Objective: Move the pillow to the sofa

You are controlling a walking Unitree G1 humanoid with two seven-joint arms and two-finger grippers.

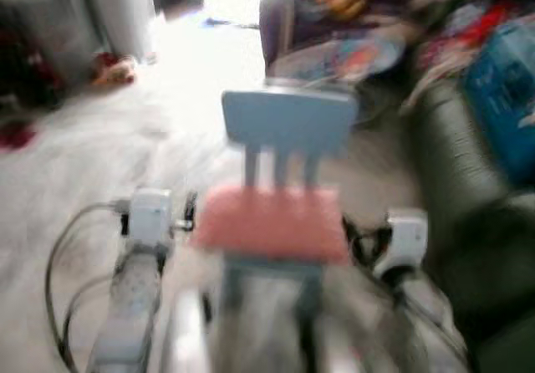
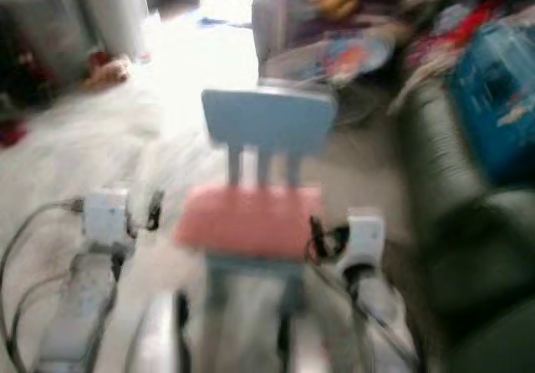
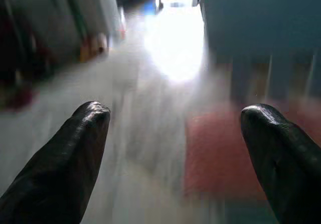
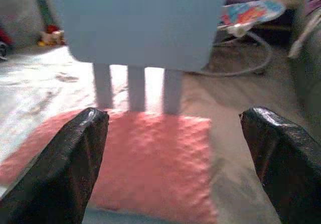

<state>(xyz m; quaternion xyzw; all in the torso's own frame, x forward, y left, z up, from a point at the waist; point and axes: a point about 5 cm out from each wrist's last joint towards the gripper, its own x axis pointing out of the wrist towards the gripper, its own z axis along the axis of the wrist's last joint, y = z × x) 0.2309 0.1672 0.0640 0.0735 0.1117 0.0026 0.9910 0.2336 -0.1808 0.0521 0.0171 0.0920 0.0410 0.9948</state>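
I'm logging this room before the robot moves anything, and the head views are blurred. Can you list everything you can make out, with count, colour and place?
pillow: one, pink, flat on the chair seat
chair: one, light blue, small, slatted back, straight ahead
sofa: one, dark grey-green, on the right
container: one, blue, on the sofa
baby bouncer: one, colourful, on the floor behind the chair
floor: pale, brightly lit further back
left gripper: black fingers, open, left of the pillow
right gripper: black fingers, open, aimed at the pillow

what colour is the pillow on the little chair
Pink-red pillow, clearest in the right wrist view.
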